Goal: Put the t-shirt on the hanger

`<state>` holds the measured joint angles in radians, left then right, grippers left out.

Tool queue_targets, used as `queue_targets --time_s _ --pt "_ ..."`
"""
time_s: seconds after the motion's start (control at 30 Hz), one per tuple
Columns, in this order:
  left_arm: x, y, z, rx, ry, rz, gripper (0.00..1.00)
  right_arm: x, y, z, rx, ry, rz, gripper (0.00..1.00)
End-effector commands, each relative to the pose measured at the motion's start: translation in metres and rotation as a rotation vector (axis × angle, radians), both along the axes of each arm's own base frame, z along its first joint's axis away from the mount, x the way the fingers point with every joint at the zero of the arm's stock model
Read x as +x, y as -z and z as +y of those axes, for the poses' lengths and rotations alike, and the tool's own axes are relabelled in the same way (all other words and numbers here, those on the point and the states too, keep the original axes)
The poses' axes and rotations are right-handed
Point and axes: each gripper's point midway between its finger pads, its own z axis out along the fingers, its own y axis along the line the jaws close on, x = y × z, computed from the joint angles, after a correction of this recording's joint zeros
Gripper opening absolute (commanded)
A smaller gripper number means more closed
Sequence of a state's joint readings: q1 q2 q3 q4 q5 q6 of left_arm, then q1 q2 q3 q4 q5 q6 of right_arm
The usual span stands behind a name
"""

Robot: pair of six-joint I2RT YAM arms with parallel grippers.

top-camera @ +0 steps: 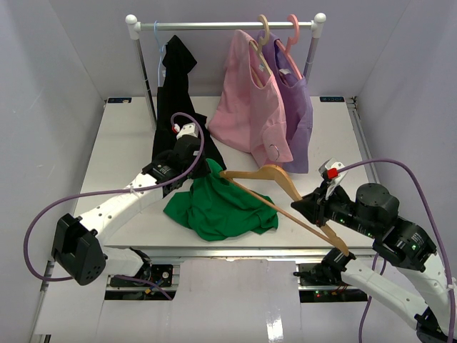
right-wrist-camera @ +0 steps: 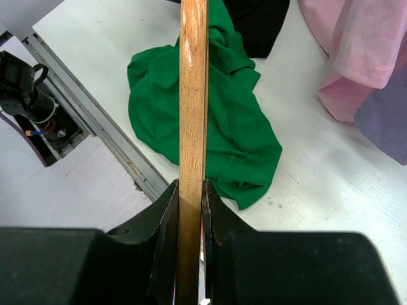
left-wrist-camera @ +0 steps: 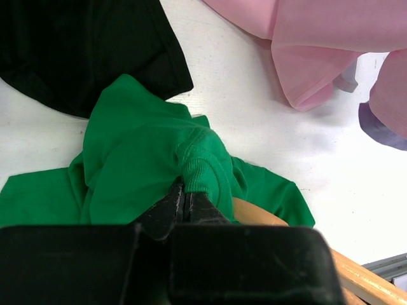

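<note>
Right gripper [right-wrist-camera: 191, 187] clamped on the wooden bar of the hanger [top-camera: 275, 175]; left gripper [left-wrist-camera: 184, 202] pinched shut on the t-shirt [top-camera: 221, 207]. Bulk of the shirt heaped near the front edge of the table [top-camera: 107, 143]. Hanger tilted above it, one tip beside the raised ribbed edge. Judged barely begun: neither shoulder inside yet.

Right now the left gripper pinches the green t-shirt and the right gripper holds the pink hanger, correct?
The right gripper holds the wooden hanger, not a pink one; the right wrist view shows it. The left gripper does pinch the green t-shirt.
</note>
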<state>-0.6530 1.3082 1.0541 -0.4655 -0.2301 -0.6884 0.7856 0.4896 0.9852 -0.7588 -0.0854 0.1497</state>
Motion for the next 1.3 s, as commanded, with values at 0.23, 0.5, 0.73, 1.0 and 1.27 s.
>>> queue_targets --time_s 0.23,0.5,0.73,1.0,1.27 --pt "0.008 -0.016 0.008 0.007 -0.037 -0.025 0.0 -0.005 -0.029 0.002 0.057 -0.039 -0.076 0.08" --pt "0.01 -0.012 0.013 0.033 -0.062 -0.006 0.0 -0.009 -0.049 -0.001 0.071 -0.052 -0.112 0.08" --pt "0.009 -0.015 0.013 0.025 -0.065 -0.011 0.0 -0.007 -0.046 0.002 0.062 -0.061 -0.106 0.08" --pt "0.004 -0.022 0.005 -0.026 -0.025 -0.015 0.0 -0.001 -0.03 0.014 0.063 -0.078 -0.09 0.08" --pt "-0.008 -0.034 -0.01 -0.117 0.055 -0.025 0.0 0.014 -0.013 0.037 0.075 -0.101 -0.065 0.08"
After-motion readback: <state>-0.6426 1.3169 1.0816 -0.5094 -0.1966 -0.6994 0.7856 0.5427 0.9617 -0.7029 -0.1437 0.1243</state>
